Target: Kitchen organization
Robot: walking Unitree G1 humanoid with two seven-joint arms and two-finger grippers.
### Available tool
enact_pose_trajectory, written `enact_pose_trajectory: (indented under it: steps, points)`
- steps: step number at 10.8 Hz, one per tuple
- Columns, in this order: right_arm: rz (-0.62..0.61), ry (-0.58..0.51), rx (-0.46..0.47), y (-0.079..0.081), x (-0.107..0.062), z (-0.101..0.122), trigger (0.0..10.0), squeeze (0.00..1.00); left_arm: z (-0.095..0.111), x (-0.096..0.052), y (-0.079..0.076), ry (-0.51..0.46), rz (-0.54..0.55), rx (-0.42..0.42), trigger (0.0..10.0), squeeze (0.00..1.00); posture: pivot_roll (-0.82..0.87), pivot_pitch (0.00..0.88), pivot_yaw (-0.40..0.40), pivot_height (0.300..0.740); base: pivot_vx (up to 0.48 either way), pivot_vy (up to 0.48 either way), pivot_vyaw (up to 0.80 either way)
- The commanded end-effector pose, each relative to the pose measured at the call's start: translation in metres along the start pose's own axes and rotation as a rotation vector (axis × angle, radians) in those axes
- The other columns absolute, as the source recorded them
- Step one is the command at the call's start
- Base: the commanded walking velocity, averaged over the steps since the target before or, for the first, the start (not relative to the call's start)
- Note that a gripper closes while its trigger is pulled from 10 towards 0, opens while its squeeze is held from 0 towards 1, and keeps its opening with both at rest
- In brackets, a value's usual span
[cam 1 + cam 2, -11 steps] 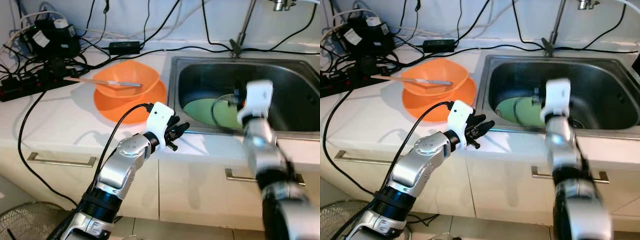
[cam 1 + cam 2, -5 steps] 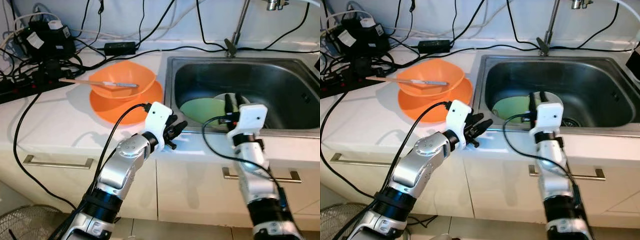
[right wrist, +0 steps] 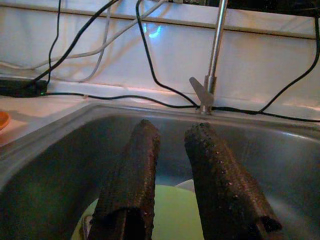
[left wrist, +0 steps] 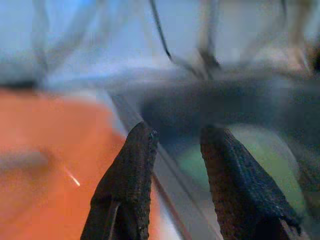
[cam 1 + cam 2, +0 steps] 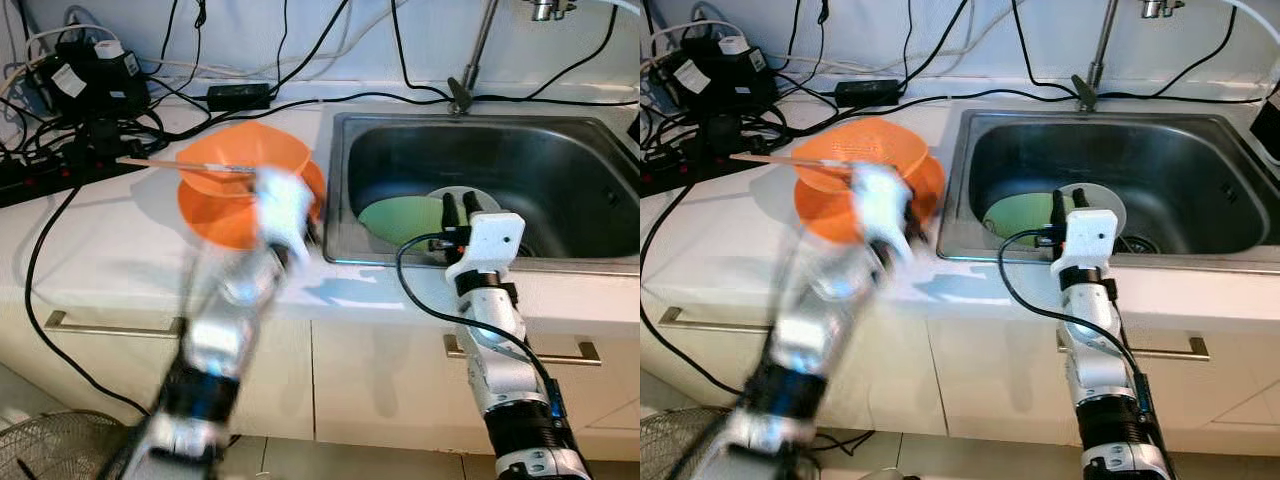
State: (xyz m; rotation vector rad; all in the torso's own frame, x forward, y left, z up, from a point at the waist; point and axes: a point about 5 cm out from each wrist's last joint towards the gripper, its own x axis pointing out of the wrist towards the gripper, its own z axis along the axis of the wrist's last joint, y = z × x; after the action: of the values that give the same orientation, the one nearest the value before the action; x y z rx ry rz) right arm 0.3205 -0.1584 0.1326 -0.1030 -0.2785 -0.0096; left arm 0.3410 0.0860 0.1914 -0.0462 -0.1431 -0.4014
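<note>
An orange bowl (image 5: 245,158) sits on an orange plate (image 5: 212,218) on the white counter, with a wooden-handled utensil (image 5: 165,162) lying across its rim. A green plate (image 5: 398,217) lies in the steel sink (image 5: 560,160), partly over a white plate (image 5: 1108,203). My left gripper (image 5: 288,205) is blurred by motion at the near right edge of the orange plate; in its wrist view its fingers (image 4: 127,185) stand slightly apart and hold nothing. My right gripper (image 5: 458,206) hovers at the sink's front rim above the green plate (image 3: 175,212), its fingers (image 3: 132,175) a little apart and empty.
Black cables, a power strip (image 5: 45,170) and adapters (image 5: 95,75) crowd the back left of the counter. The tap (image 5: 478,50) rises behind the sink. Drawer handles (image 5: 110,325) run below the counter edge. A fan grille (image 5: 55,445) stands on the floor at lower left.
My left arm has swung up and back toward the orange bowl and is blurred. My right gripper has come down to the sink's front rim and shifted slightly left.
</note>
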Motion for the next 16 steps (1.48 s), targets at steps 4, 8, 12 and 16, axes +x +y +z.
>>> enact_pose_trajectory:
  steps: [4,8,12,16]
  points:
    - [0.006,0.042,0.002,0.006,0.001,-0.007,10.0,0.0,0.069,-0.008,0.078,-0.313,0.391,0.025,10.0,1.0,0.06,0.0,0.056,0.74,0.0,0.0,0.0]
    - [0.008,0.056,-0.006,0.005,0.0,-0.01,10.0,0.0,0.058,-0.04,0.141,-0.291,0.7,-0.059,10.0,1.0,0.06,0.0,0.049,0.74,0.0,0.0,0.0]
    - [0.017,0.063,-0.019,0.006,-0.002,-0.012,10.0,0.0,0.017,-0.06,0.16,-0.24,0.899,-0.358,10.0,0.0,0.06,0.0,0.044,0.74,0.0,0.0,0.0]
    - [0.008,0.065,-0.02,0.004,-0.001,-0.012,10.0,0.0,-0.008,-0.039,0.141,-0.087,0.684,-0.406,10.0,0.0,0.06,0.0,0.049,0.74,0.0,0.0,0.0]
